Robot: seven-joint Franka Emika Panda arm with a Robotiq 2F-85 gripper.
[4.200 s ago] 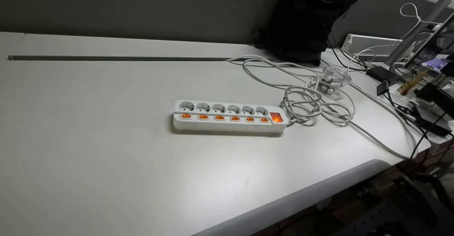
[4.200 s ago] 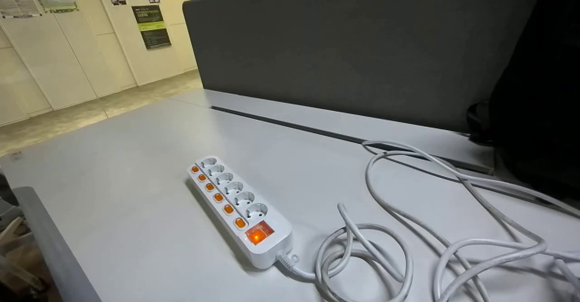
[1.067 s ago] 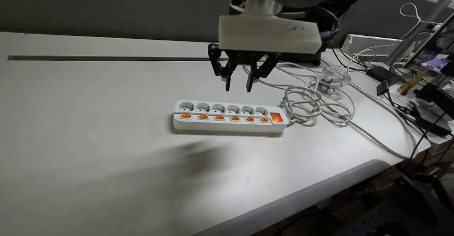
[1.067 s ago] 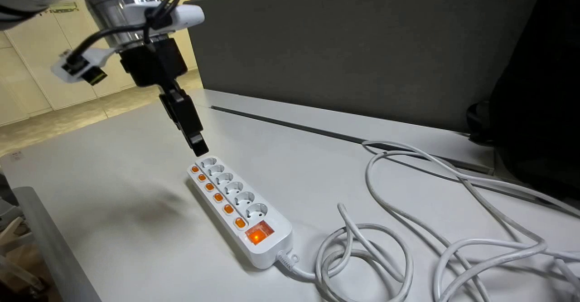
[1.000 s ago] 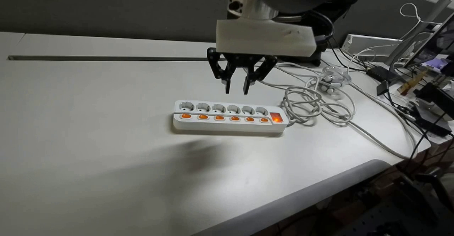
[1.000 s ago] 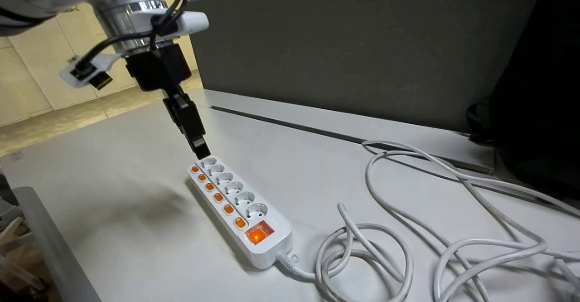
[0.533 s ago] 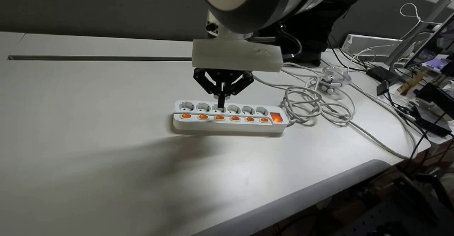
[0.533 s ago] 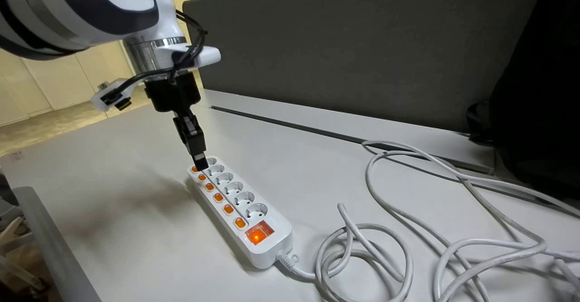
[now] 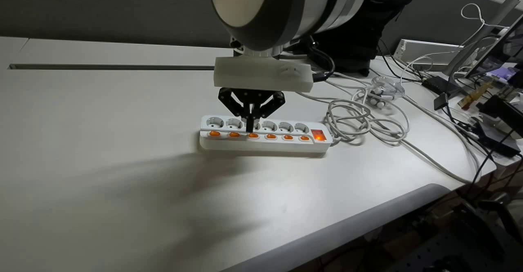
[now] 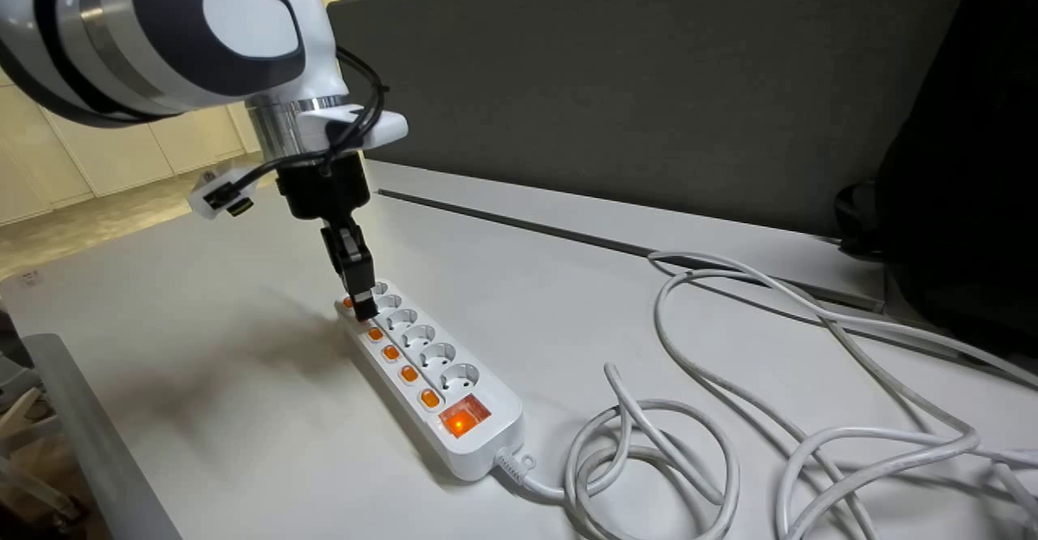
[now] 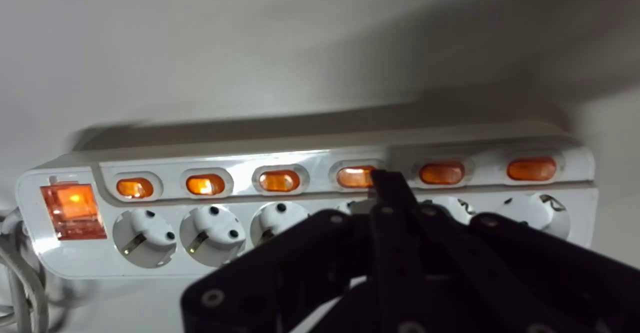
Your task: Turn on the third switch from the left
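Observation:
A white power strip (image 9: 229, 144) lies flat on the table, its row of small orange rocker switches in front of the sockets. The third switch from the left (image 9: 253, 135) shows in both exterior views and, with the strip turned round, in the wrist view, where this orange switch (image 11: 354, 177) has one end covered by my fingertips. My gripper (image 9: 249, 131) points down at the strip, its fingers together with nothing between them. The tips (image 11: 390, 180) hang at that switch's edge, towards the second switch (image 11: 442, 173). Whether they touch the strip I cannot tell.
At the strip's corded end a larger red main switch (image 9: 318, 135) glows. Looped grey cable (image 9: 347, 119) lies beside that end. A black backpack (image 9: 351, 39) stands against the dark partition (image 9: 122, 10) at the back.
The fingers have come together from partly apart. My gripper has moved down and, in the exterior view facing the switches, to the left, from above the sockets to the switch row. The strip stays put.

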